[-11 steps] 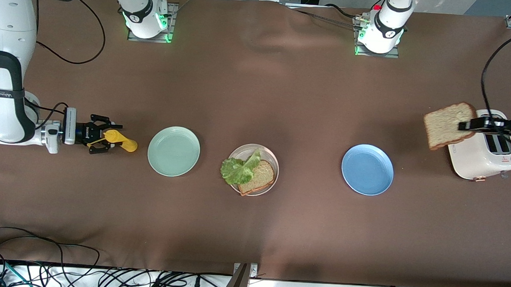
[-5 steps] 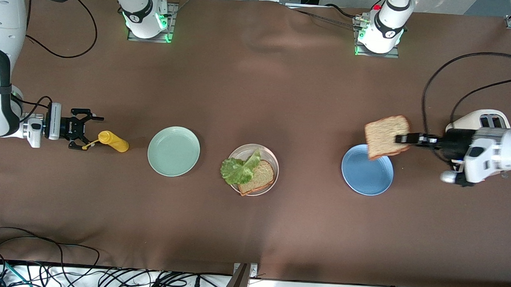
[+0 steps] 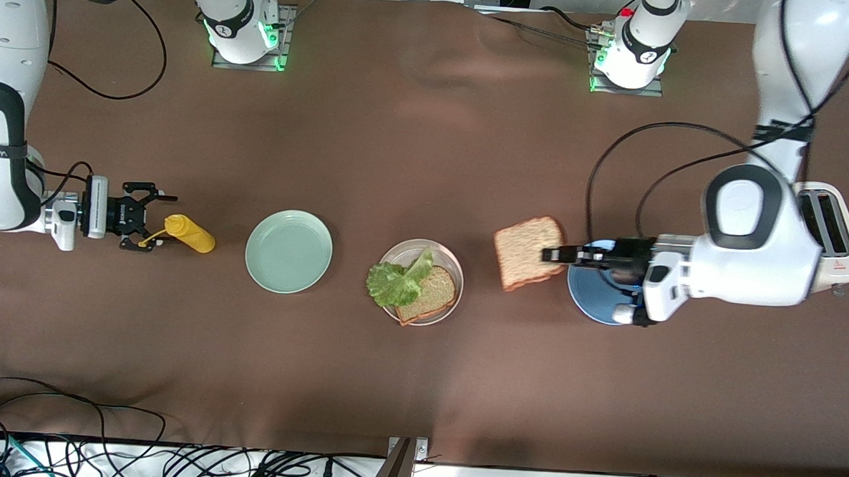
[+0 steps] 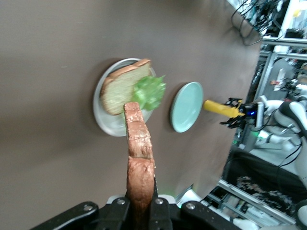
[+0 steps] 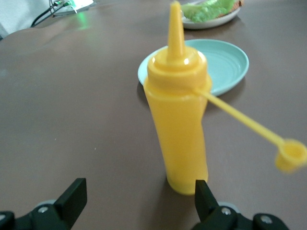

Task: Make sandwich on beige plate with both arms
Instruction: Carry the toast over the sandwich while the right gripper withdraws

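Brown tabletop: left pincer (image 3: 554,255) clamps a bread slice (image 3: 528,251) beside the beige plate (image 3: 452,265); lower it squarely onto the lettuce (image 3: 397,280). Right pincer (image 3: 154,221) waits open by the mustard bottle (image 3: 190,233).

Yellow squeeze bottle (image 5: 181,125) upright — mint plate (image 5: 225,64) beside.

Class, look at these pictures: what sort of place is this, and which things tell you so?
Probably a robotics lab set up as a mock kitchen: two robot arms bolted to a brown cloth-covered table, cables trailing along its edge, and a toaster, plates and bread laid out for sandwich-making.
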`<state>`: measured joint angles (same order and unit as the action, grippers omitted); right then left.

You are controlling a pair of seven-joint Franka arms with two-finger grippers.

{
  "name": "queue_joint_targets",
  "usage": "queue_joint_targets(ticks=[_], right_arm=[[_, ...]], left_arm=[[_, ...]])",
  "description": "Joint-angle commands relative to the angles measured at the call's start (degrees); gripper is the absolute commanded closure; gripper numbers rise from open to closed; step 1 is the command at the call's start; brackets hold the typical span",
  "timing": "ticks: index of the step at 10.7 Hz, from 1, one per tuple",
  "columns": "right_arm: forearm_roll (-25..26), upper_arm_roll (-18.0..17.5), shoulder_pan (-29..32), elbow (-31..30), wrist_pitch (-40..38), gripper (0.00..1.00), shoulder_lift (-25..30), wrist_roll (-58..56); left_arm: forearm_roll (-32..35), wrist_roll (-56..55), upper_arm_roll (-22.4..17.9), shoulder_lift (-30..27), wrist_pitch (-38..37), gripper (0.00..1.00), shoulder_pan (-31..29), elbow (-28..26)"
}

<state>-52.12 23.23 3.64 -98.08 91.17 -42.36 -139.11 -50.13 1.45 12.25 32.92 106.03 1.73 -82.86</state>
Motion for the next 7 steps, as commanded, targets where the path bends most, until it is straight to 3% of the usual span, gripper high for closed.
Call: queue_joint_targets(ticks=[1,7], right_arm=[[4.73,1.03,0.57,-0.45,1.37,0.00,3.41,7.32],[23.43,-0.19,1.02,-1.41,3.75,0.00,16.41,47.36]], left_arm=[[-6.19,-0.84,-0.56,1.79,8.70,1.00,6.32,-1.07],[-15.95,0.39,-0.56,9.70,22.45,1.00,13.20,1.21]])
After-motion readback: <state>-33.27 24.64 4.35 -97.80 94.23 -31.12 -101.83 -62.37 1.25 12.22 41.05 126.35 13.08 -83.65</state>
